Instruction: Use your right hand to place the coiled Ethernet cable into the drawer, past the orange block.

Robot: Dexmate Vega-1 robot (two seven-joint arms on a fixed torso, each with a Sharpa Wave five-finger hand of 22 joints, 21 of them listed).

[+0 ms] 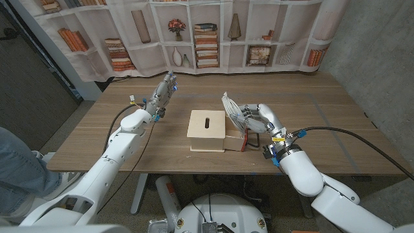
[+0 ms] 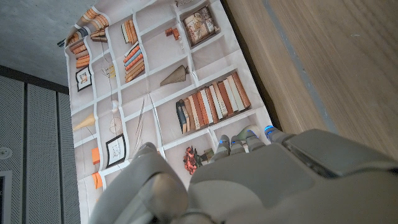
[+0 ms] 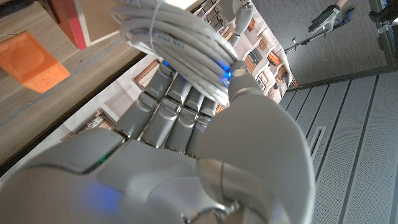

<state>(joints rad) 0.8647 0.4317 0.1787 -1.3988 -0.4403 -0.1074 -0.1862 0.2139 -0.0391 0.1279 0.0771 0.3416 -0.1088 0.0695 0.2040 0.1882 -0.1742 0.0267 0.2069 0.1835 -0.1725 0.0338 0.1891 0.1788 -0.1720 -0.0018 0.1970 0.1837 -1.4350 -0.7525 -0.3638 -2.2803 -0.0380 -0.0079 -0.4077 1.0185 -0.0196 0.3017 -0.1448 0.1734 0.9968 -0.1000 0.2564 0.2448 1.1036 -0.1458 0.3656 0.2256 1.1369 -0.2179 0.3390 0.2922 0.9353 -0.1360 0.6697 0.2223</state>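
A coiled pale-grey Ethernet cable (image 1: 231, 110) stands upright above the table, held by my right hand (image 1: 261, 120) just right of a light wooden box (image 1: 207, 124). The box's drawer (image 1: 234, 142) is pulled out toward the right and has a red front (image 1: 244, 142). In the right wrist view the cable (image 3: 180, 43) lies across the fingers of my right hand (image 3: 186, 149), with the orange block (image 3: 34, 59) on the table beside the drawer's red edge (image 3: 69, 22). My left hand (image 1: 164, 91) is raised over the table's left part, fingers stretched out, holding nothing.
The wooden table (image 1: 323, 123) has bare surface right of my right hand and in front of the box. A bookshelf-print curtain (image 1: 207, 32) hangs behind the table. A person's leg in jeans (image 1: 16, 168) is at the left edge. My left hand (image 2: 280, 180) points toward the curtain (image 2: 155, 81).
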